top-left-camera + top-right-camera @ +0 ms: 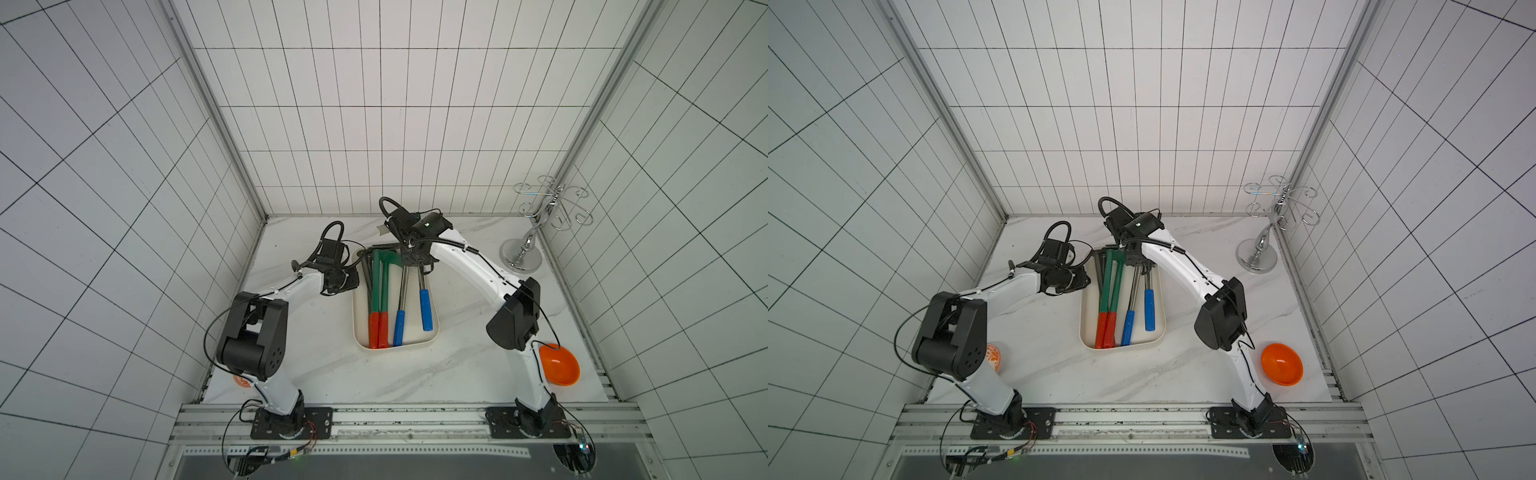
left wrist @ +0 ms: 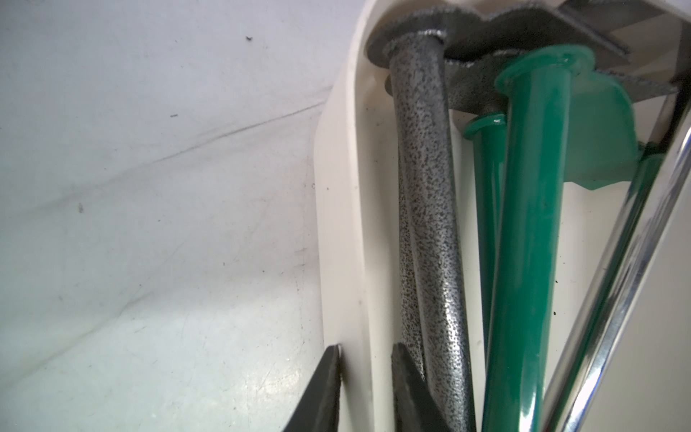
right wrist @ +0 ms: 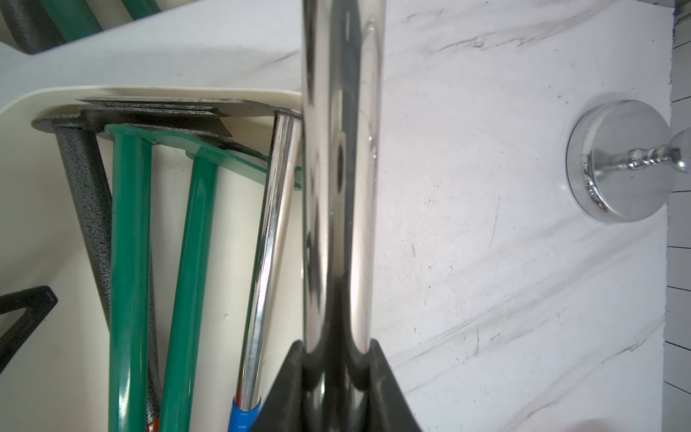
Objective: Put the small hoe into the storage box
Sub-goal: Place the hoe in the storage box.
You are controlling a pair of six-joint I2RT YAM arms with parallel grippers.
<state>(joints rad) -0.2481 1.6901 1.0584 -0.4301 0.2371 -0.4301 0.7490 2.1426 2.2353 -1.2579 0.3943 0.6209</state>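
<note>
The storage box (image 1: 355,320) lies in the middle of the marble table (image 1: 311,365), long axis running near to far; the right gripper (image 3: 332,359) is clamped on the chrome shaft of the small hoe (image 1: 424,299), whose blue handle points toward the near edge and sits over the right side of the box, just inside its right wall, in both top views; the hoe's head is hidden under the right wrist, and I cannot tell whether the tool rests on the box floor or hangs above it; left of it in the box lie a second chrome hoe with a blue handle (image 1: 400,316), two green hoes with red handles (image 1: 380,291) and, against the left wall, two speckled grey hoes (image 2: 426,224), all with their heads at the far end; the left gripper (image 2: 364,351) straddles the box's left wall, one finger outside and one inside, pinching it; an orange bowl (image 1: 559,368) sits at the near right of the table, and a chrome stand (image 1: 528,245) at the far right.
</note>
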